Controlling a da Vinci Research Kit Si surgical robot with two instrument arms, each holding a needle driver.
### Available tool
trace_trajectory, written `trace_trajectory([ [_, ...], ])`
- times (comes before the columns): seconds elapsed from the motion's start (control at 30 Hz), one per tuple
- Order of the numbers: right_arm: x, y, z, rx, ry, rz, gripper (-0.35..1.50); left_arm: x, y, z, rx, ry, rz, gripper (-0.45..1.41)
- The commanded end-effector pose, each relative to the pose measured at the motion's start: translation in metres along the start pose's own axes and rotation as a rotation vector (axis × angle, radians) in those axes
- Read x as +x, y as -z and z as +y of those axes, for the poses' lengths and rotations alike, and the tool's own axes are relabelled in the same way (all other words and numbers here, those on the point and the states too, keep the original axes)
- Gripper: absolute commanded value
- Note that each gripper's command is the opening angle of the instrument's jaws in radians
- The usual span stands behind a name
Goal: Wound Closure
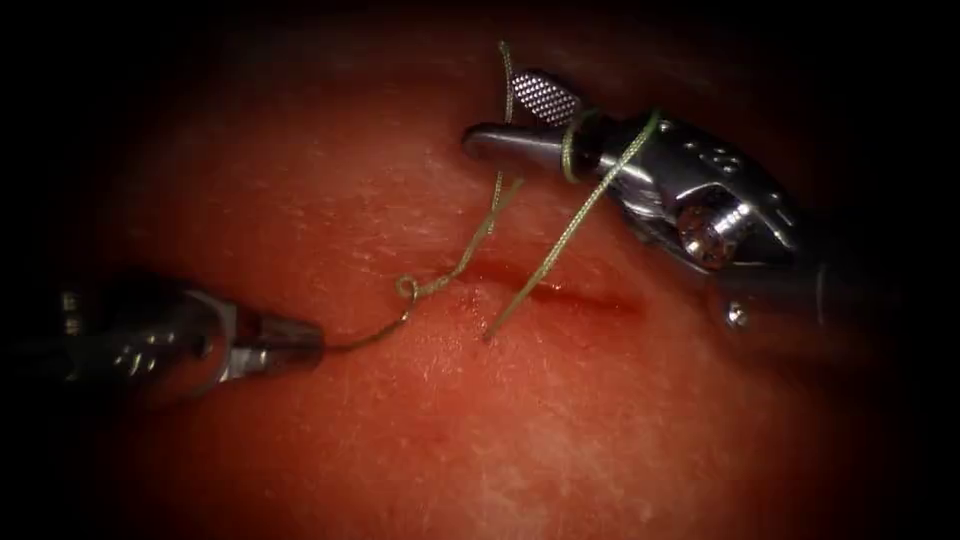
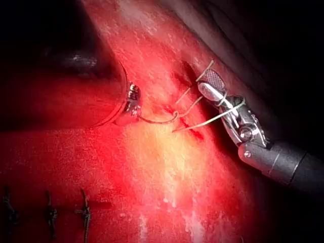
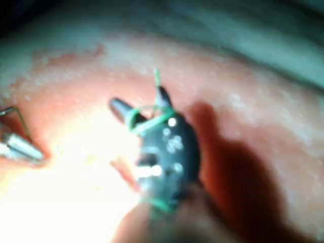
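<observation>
My left tool (image 1: 300,343) has its jaws closed on the thread (image 1: 455,268) left of the cut (image 1: 560,293) in the tissue (image 1: 500,430); beyond, my right tool (image 1: 515,120) gapes open, thread looped round its jaws; I cannot make out the needle

The left hand (image 1: 300,342) lay low at the left, jaws clamped on the thread (image 1: 365,340). The right hand (image 1: 505,118) reached in from the far right, jaws parted, thread looped around them.
</observation>
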Motion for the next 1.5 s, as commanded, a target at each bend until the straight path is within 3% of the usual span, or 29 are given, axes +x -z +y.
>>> trace_trajectory([
  [0.03, -0.0001, -0.0006, 0.0002, -0.021, -0.002, 0.010, 1.09, 0.0001, -0.0006, 0.0001, -0.004, -0.001, 0.002, -0.35],
  [0.13, 0.0003, -0.0009, 0.0002, -0.074, -0.012, 0.033, 1.09, 0.0003, -0.0003, -0.0005, -0.010, 0.001, 0.004, -0.35],
  [0.67, -0.0006, -0.0032, 0.0007, -0.082, 0.042, -0.005, 1.01, 0.0003, -0.0003, -0.0016, -0.015, 0.003, 0.006, -0.35],
  [0.7, -0.0004, -0.0032, 0.0007, -0.079, 0.040, 0.006, 0.89, 0.0003, -0.0003, -0.0016, -0.015, 0.003, 0.006, -0.35],
  [0.73, -0.0002, -0.0031, 0.0006, -0.070, 0.049, 0.032, 0.51, 0.0002, -0.0003, -0.0017, -0.014, 0.003, 0.006, -0.35],
  [0.77, 0.0002, -0.0029, 0.0003, -0.060, 0.044, 0.058, -0.01, 0.0002, -0.0004, -0.0017, -0.014, 0.002, 0.006, -0.35],
  [0.8, 0.0006, -0.0028, 0.0000, -0.057, 0.051, 0.069, -0.35, 0.0001, -0.0005, -0.0017, -0.014, 0.002, 0.006, -0.35],
  [0.9, 0.0011, -0.0024, -0.0007, -0.022, 0.098, 0.055, -0.35, 0.0000, -0.0003, -0.0019, -0.015, 0.002, 0.006, -0.35],
  [1.0, 0.0000, -0.0014, -0.0016, 0.042, 0.160, 0.015, -0.35, -0.0003, 0.0017, -0.0051, -0.117, 0.117, 0.079, -0.35],
  [1.03, -0.0009, 0.0002, -0.0019, 0.056, 0.190, 0.009, -0.35, -0.0009, 0.0048, -0.0115, -0.129, 0.210, 0.159, -0.35],
  [1.07, -0.0009, 0.0002, -0.0019, 0.056, 0.190, 0.009, -0.35, -0.0009, 0.0048, -0.0115, -0.129, 0.210, 0.159, -0.35],
  [1.1, -0.0013, 0.0019, -0.0023, 0.061, 0.210, 0.007, -0.35, -0.0016, 0.0068, -0.0182, -0.083, 0.251, 0.161, -0.35],
  [1.2, -0.0020, 0.0037, -0.0031, 0.074, 0.225, 0.004, -0.35, -0.0025, 0.0077, -0.0248, -0.045, 0.286, 0.164, -0.35],
  [1.23, -0.0029, 0.0057, -0.0040, 0.081, 0.235, 0.003, -0.35, -0.0030, 0.0076, -0.0298, -0.020, 0.310, 0.150, -0.35],
  [1.27, -0.0036, 0.0068, -0.0046, 0.082, 0.245, -0.002, -0.35, -0.0031, 0.0070, -0.0321, -0.009, 0.319, 0.142, -0.35],
  [1.3, -0.0036, 0.0068, -0.0046, 0.082, 0.245, -0.002, -0.35, -0.0031, 0.0070, -0.0321, -0.009, 0.319, 0.142, -0.35],
  [1.37, -0.0060, 0.0081, -0.0064, 0.107, 0.261, -0.035, -0.35, -0.0027, 0.0057, -0.0359, 0.001, 0.341, 0.135, -0.35],
  [1.5, -0.0071, 0.0082, -0.0070, 0.110, 0.270, -0.050, -0.35, -0.0015, 0.0053, -0.0391, 0.007, 0.339, 0.126, -0.35],
])
